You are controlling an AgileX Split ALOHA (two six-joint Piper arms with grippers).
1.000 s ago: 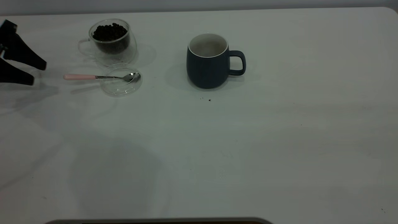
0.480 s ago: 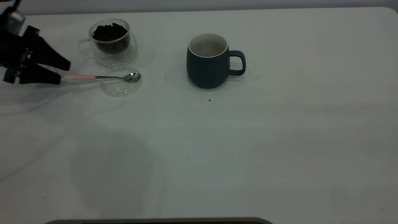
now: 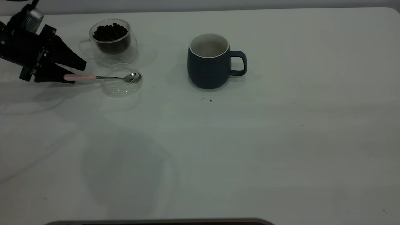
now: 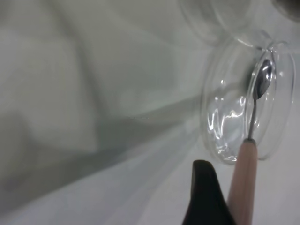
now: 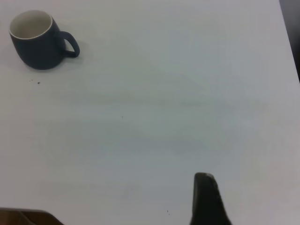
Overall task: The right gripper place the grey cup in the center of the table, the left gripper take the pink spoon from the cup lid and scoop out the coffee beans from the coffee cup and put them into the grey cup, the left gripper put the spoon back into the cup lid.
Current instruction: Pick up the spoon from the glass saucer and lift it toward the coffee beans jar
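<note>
The pink spoon (image 3: 93, 77) lies with its metal bowl in the cup lid (image 3: 120, 89) and its handle pointing left. My left gripper (image 3: 75, 73) is open, low over the table (image 3: 218, 150), its fingers straddling the handle's end. In the left wrist view one black finger (image 4: 206, 187) sits right beside the pink spoon (image 4: 243, 178), which rests on the cup lid (image 4: 225, 126). The coffee cup (image 3: 123, 51) holds coffee beans (image 3: 110, 32) just behind the lid. The grey cup (image 3: 207, 70) stands upright mid-table, also in the right wrist view (image 5: 37, 49). One finger (image 5: 207, 199) of my right gripper shows, far from the cup.
A few dark crumbs (image 3: 210, 100) lie in front of the grey cup. The rim of a brown object shows at the bottom. The coffee cup's glass wall (image 4: 220, 23) is close beyond the lid in the left wrist view.
My left gripper has travelled right from the table's left edge until its open fingers reach around the spoon handle's end. The spoon, lid and cups have not moved.
</note>
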